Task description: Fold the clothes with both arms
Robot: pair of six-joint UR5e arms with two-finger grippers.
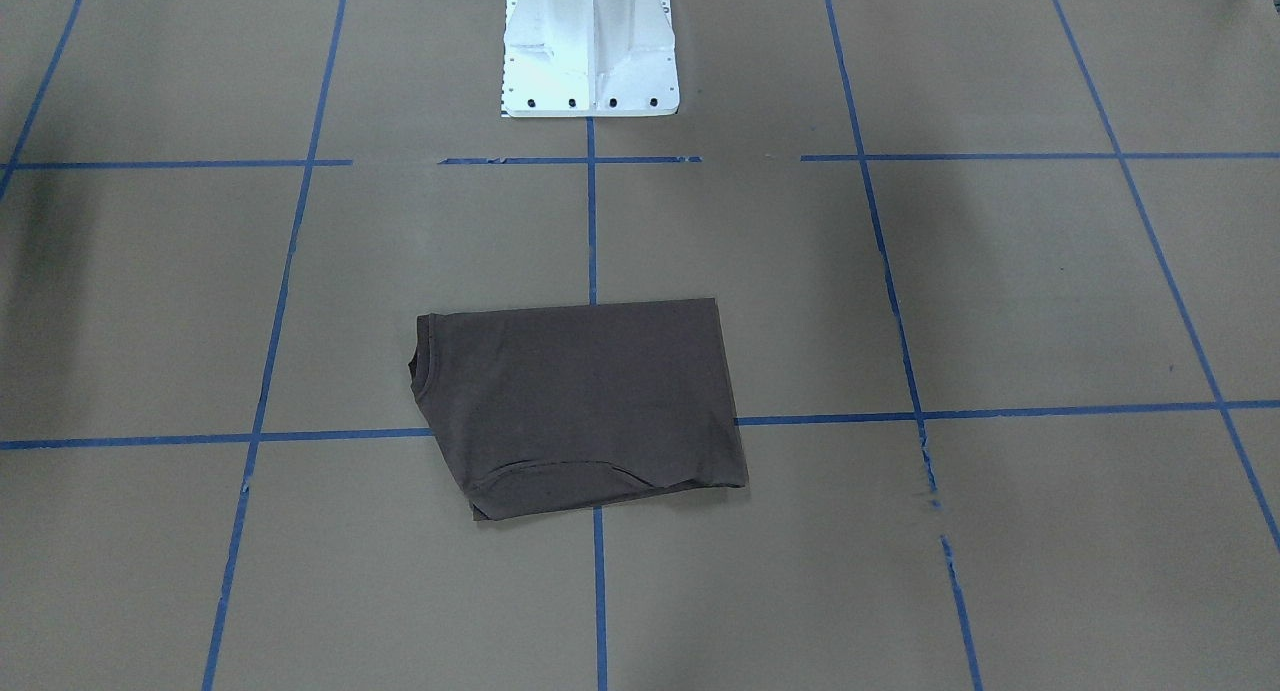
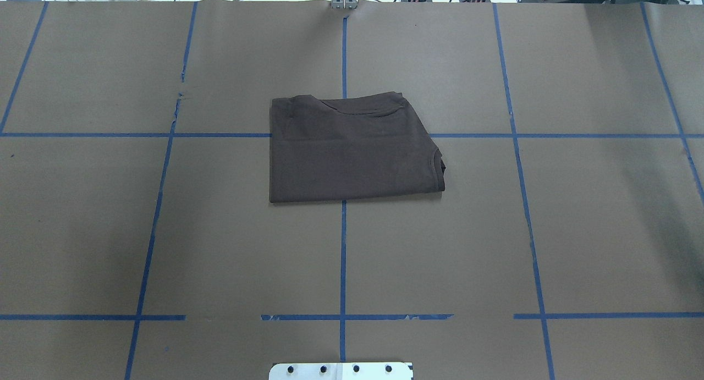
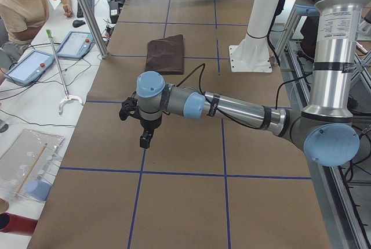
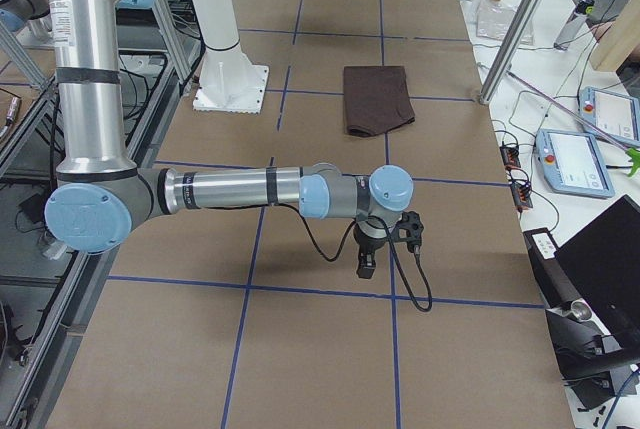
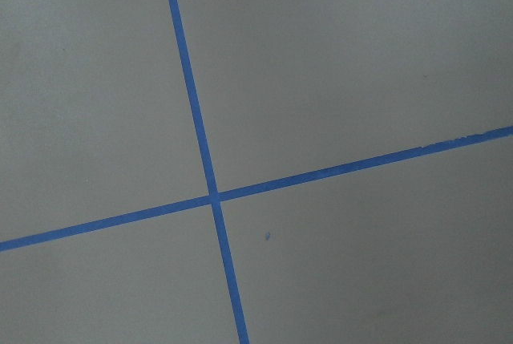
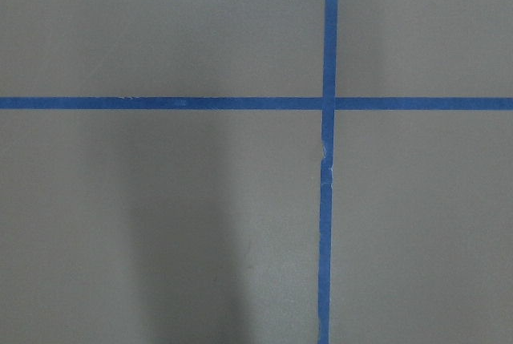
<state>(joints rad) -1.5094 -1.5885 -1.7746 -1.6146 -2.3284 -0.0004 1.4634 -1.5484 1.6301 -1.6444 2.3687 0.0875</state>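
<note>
The dark brown T-shirt (image 1: 580,401) lies folded into a compact rectangle near the table's middle, with its collar at one end. It also shows in the overhead view (image 2: 352,149) and both side views (image 3: 165,54) (image 4: 378,99). My left gripper (image 3: 146,140) hangs over bare paper far from the shirt, toward the table's left end. My right gripper (image 4: 366,261) hangs over bare paper toward the right end. Both show only in the side views, so I cannot tell if they are open or shut. Both wrist views show only brown paper and blue tape.
The white pedestal base (image 1: 590,51) stands behind the shirt. Blue tape lines (image 2: 343,248) grid the brown paper. An operator (image 3: 23,5) sits at a side bench with teach pendants (image 3: 32,66). More pendants (image 4: 580,164) and a metal post (image 4: 515,24) stand beside the far edge.
</note>
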